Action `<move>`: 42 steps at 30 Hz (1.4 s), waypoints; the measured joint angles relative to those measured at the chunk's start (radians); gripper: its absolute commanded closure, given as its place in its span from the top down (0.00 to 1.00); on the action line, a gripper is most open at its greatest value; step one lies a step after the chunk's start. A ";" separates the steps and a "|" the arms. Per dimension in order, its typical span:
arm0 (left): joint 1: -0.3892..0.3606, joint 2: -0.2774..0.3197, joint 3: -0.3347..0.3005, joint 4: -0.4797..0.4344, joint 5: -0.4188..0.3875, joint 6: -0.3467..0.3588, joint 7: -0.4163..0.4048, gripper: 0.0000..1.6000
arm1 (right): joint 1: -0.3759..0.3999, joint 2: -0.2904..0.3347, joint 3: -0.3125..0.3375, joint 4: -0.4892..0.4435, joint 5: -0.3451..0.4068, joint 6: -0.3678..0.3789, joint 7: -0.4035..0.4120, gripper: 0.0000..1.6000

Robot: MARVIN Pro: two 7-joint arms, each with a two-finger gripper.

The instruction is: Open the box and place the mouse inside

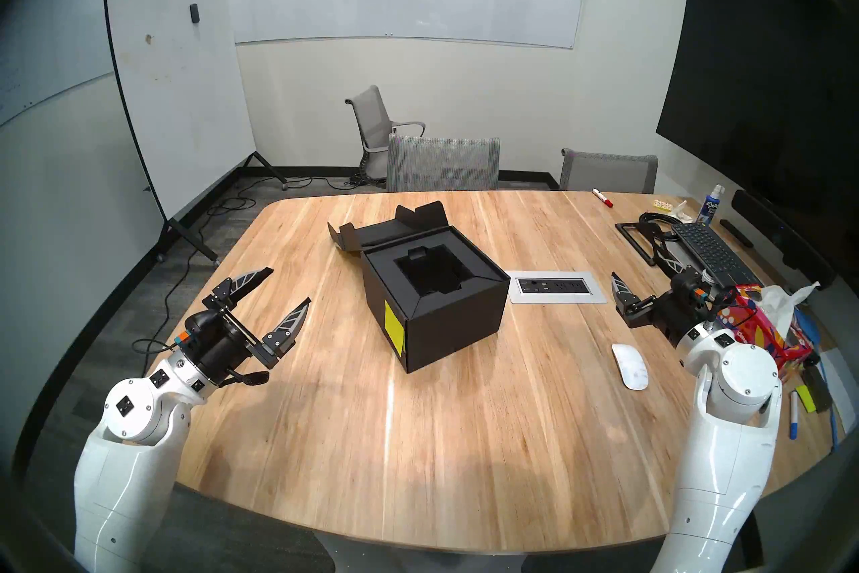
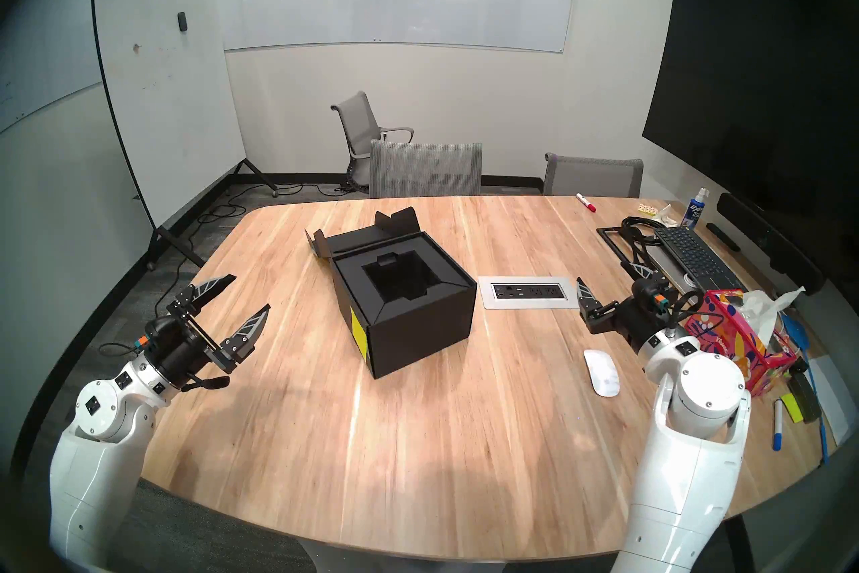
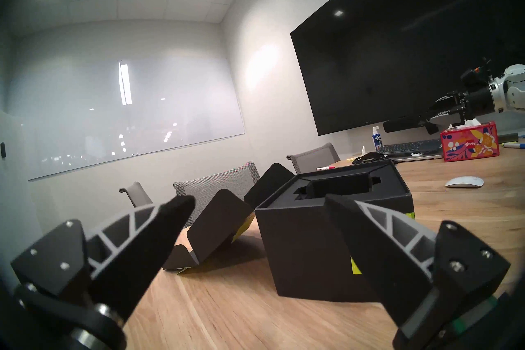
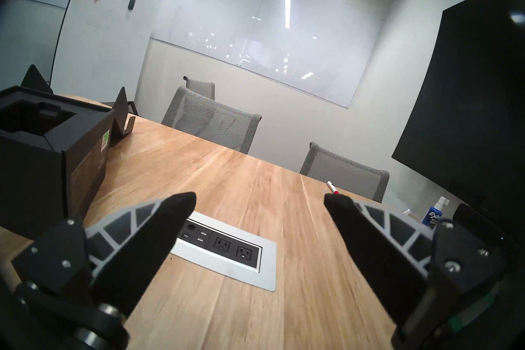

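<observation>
Beside my right gripper (image 1: 650, 286), spread and empty, lies the mouse (image 1: 630, 366); I should drop over it, pinch its sides, then carry to the open box (image 1: 434, 293). Left gripper (image 1: 283, 286) also spread.

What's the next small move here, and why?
Probably bring the right gripper back and down over the mouse. The box already stands open, its well empty, and the mouse lies bare on the table just beside the right wrist. Both the right and the left gripper are open and hold nothing, and the left is far from the mouse.
</observation>
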 measured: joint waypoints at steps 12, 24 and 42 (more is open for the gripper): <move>0.001 -0.012 -0.010 0.065 -0.027 -0.041 -0.041 1.00 | -0.012 -0.009 -0.004 -0.009 -0.047 0.033 -0.016 1.00; 0.029 -0.020 -0.037 0.036 -0.001 -0.057 -0.045 1.00 | -0.013 -0.010 0.030 0.022 -0.010 0.004 0.003 1.00; 0.079 -0.093 -0.026 -0.135 0.158 0.023 0.114 1.00 | 0.030 0.080 0.089 0.194 0.076 -0.080 0.152 1.00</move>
